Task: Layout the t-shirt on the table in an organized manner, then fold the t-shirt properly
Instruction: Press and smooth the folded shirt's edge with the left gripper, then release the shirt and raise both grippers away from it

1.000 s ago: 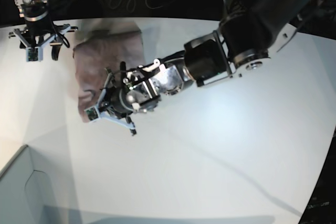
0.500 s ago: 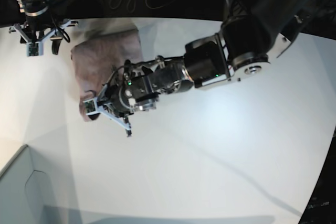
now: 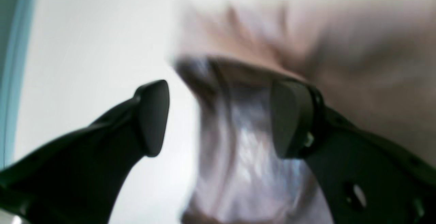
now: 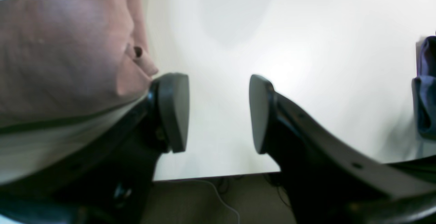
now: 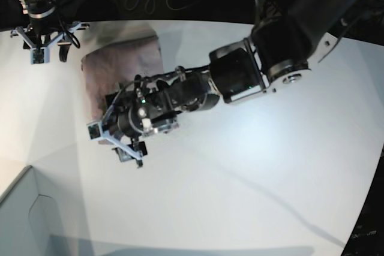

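Note:
The mauve t-shirt (image 5: 120,67) lies folded into a compact rectangle at the back left of the white table (image 5: 252,166). My left gripper (image 5: 114,145) hovers open at the shirt's front edge, its jaws spread wide. In the left wrist view, blurred cloth (image 3: 245,142) shows between the left gripper's (image 3: 221,118) fingers, but neither pad presses on it. My right gripper (image 5: 50,58) hangs open at the table's back left corner, just left of the shirt. In the right wrist view the t-shirt (image 4: 61,47) lies beside the right gripper's (image 4: 218,113) left finger (image 4: 172,111), with bare table between the jaws.
A pale grey box corner (image 5: 24,220) sits at the front left. The table's back edge (image 4: 218,176) runs just under the right gripper. A dark blue object (image 4: 425,88) shows at the right edge of the right wrist view. The left arm (image 5: 264,58) reaches across the table's middle.
The left gripper has opened, let go of the shirt's front edge and risen slightly. The shirt's front fold now lies flatter. The right gripper stayed at about the same height.

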`<state>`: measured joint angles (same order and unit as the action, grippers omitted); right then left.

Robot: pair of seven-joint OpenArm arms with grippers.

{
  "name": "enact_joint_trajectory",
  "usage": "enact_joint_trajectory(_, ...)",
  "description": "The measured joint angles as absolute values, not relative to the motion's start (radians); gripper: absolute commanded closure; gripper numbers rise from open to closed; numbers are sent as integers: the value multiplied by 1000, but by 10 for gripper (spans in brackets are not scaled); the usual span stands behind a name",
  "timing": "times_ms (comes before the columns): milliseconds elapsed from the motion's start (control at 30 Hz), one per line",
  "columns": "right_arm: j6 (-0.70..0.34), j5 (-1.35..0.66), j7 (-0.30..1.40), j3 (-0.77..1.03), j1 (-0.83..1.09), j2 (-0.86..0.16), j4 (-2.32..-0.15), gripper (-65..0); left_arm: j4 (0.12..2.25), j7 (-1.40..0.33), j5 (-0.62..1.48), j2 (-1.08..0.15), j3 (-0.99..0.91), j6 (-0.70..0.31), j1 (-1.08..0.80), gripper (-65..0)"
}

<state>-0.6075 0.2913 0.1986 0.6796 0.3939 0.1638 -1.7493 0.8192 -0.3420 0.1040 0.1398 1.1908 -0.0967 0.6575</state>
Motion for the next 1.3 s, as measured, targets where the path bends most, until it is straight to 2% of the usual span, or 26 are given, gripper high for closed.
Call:
enact_joint_trajectory(133, -607, 291, 198, 677, 390, 163, -1750, -281, 911, -342, 82, 136, 1062, -97, 657, -445)
enact_joint_trajectory(200, -607, 291, 197, 665, 388, 161, -1750, -254, 980, -336, 85, 102, 969, -98, 645, -445)
enact_joint_trajectory(400, -607, 289, 200, 560, 346, 163, -1750, -20, 1217, -342, 82, -76, 627, -89, 502, -445)
enact_joint_trajectory(433, -607, 287, 198, 551, 332, 164, -1749, 0, 1254, -347, 80, -104, 559, -83, 462, -445)
enact_joint_trajectory(667, -607, 289, 203, 537, 224, 161, -1617, 0, 1443, -355, 78, -227, 121, -76, 130, -445)
enact_joint_trajectory(900, -607, 289, 198, 537, 235, 161, -1596, 0, 1496, -354, 81, -235, -152, -80, -62, -445)
enact_joint_trajectory(1000, -607, 288, 194, 537, 250, 161, -1582, 0, 1496, -353, 85, -229, -210, -82, -100, -445)
enact_joint_trajectory(1300, -606, 287, 183, 538, 273, 161, -1526, 0, 1496, -354, 86, -226, -221, -83, -127, -445)
